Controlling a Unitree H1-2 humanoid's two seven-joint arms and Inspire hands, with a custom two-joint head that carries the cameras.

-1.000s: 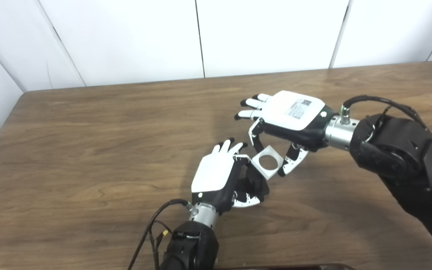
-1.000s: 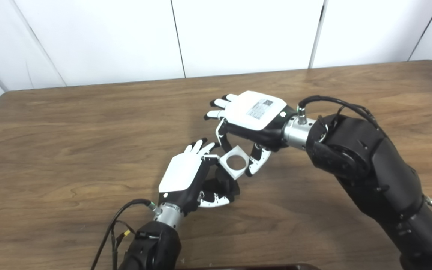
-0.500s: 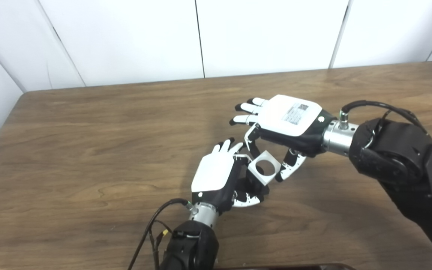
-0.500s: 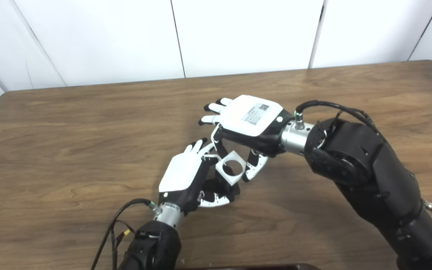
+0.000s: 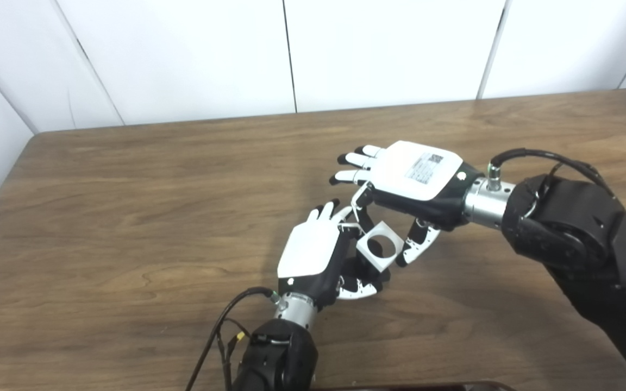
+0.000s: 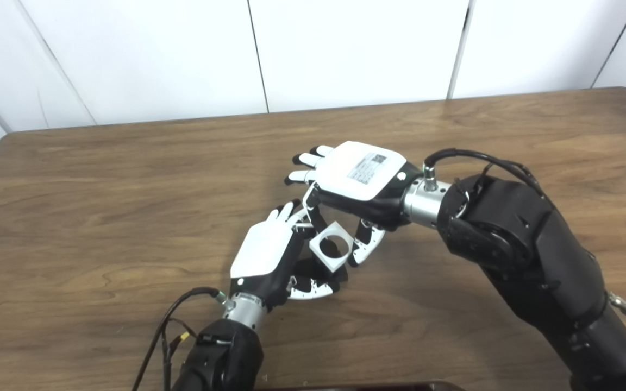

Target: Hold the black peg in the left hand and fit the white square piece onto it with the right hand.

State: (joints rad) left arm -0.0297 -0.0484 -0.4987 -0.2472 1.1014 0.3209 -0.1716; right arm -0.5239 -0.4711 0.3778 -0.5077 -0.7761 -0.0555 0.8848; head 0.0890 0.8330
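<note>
My left hand stands low over the table's middle, fingers curled around a black peg that is mostly hidden behind the white piece. My right hand reaches in palm down from the right and pinches a white square piece with a round hole between thumb and fingertips. The piece hangs tilted right over the left hand's grasp, and dark peg material shows through the hole. Whether the piece touches the peg, I cannot tell.
The brown wooden table stretches wide to the left and behind the hands. White wall panels close off the far edge. Black cables trail from the left wrist near the front edge.
My right hand has carried the white square piece left and toward me, bringing it over the peg in the left hand. The left hand has stayed put.
</note>
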